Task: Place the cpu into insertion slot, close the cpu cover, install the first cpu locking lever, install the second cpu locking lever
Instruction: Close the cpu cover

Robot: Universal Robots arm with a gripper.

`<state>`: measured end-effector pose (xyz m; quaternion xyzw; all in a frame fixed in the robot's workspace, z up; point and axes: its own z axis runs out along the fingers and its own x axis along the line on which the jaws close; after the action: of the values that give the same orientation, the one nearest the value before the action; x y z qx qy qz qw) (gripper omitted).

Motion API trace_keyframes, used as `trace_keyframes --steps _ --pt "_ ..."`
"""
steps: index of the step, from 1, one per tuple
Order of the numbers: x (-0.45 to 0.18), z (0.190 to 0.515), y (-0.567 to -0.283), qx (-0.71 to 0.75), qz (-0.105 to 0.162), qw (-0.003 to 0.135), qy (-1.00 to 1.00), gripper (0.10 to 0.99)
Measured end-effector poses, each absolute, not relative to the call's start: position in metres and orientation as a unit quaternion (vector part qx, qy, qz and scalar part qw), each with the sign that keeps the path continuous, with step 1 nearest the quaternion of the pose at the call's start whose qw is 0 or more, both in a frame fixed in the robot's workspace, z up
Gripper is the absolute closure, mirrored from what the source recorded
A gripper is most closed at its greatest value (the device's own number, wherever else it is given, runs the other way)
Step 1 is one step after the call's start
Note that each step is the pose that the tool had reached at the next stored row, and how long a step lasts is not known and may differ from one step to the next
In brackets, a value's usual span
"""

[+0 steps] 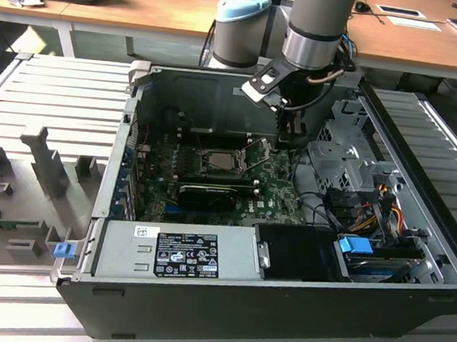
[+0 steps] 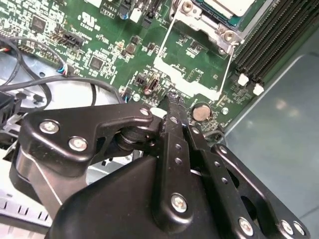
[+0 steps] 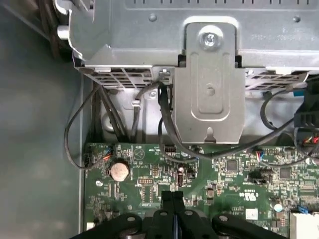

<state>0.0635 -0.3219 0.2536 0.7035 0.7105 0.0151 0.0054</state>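
Black end effector (image 2: 172,99), pinched closed and empty, hangs over green board (image 2: 109,45) beside the cpu cover's (image 2: 187,82) edge.

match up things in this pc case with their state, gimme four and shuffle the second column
Things:
1. gripper
2. cpu
3. cpu cover
4. coin battery

States:
a. open, not lying over the chip
b. shut, holding nothing, over the green board
c. seated flat, silver top up
d. round and silvery, flat on the board close to the fingertips

Pairs: 1-b, 2-c, 3-a, 4-d
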Motion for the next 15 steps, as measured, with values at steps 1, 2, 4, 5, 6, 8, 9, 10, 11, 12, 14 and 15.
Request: trace_keyframes --steps 1,2,4,5,6,8,9,10,11,12,14,15 --pt "0.064 0.251 -0.322 0.703 0.015 0.005 0.711 0.980" --pt "0.064 0.250 -0.322 0.703 0.015 0.005 0.711 0.980" --pt "0.063 0.248 -0.322 0.703 0.015 0.005 0.711 0.980" --pt "0.060 0.248 -0.322 0.703 0.015 0.005 0.711 0.980" --pt "0.057 0.248 -0.322 0.703 0.015 0.005 0.711 0.980" --pt "0.049 0.248 -0.322 0.703 0.015 0.005 0.711 0.980" --pt "0.045 0.248 -0.322 0.703 0.015 0.005 0.711 0.980" --pt "0.043 0.248 -0.322 0.703 0.015 0.005 0.711 0.980" --pt "0.042 0.248 -0.322 0.703 0.015 0.005 0.711 0.980" --pt "0.041 0.248 -0.322 0.703 0.015 0.005 0.711 0.980" --pt "0.037 0.248 -0.322 0.703 0.015 0.005 0.711 0.980" --pt "0.036 0.248 -0.322 0.703 0.015 0.005 0.711 0.980"
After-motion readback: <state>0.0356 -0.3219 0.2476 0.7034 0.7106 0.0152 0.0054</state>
